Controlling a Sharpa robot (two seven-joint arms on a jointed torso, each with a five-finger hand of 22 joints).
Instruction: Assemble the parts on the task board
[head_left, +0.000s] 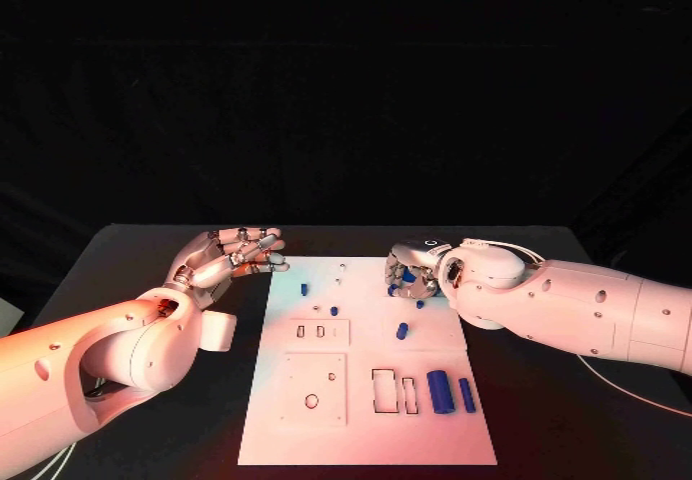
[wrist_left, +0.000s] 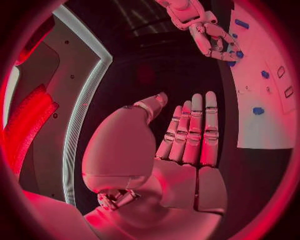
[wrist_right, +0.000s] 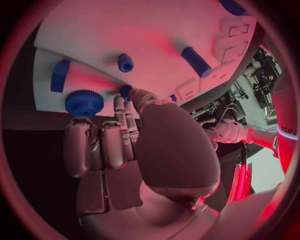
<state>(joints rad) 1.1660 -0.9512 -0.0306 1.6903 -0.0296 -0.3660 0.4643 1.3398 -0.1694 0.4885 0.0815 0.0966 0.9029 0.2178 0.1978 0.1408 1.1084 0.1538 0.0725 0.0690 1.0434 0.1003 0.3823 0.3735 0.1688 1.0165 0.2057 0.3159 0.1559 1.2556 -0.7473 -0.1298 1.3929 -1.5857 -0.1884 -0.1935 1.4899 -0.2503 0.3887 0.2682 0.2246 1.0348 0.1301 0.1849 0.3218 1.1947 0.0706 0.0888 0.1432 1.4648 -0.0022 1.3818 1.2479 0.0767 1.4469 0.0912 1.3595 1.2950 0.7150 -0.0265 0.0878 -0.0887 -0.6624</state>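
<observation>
The task board (head_left: 368, 420) is white, the parts (head_left: 441, 391) on it are blue, and one blue gear (wrist_right: 84, 102) has a ridged rim. The table (head_left: 562, 430) is black.

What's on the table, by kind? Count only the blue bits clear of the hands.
Hands: 2 (left hand, right hand)
Board: 1
Small blue parts: 4
Long blue parts: 2
Total: 9
More blue sits under the right hand, too hidden to count.
</observation>
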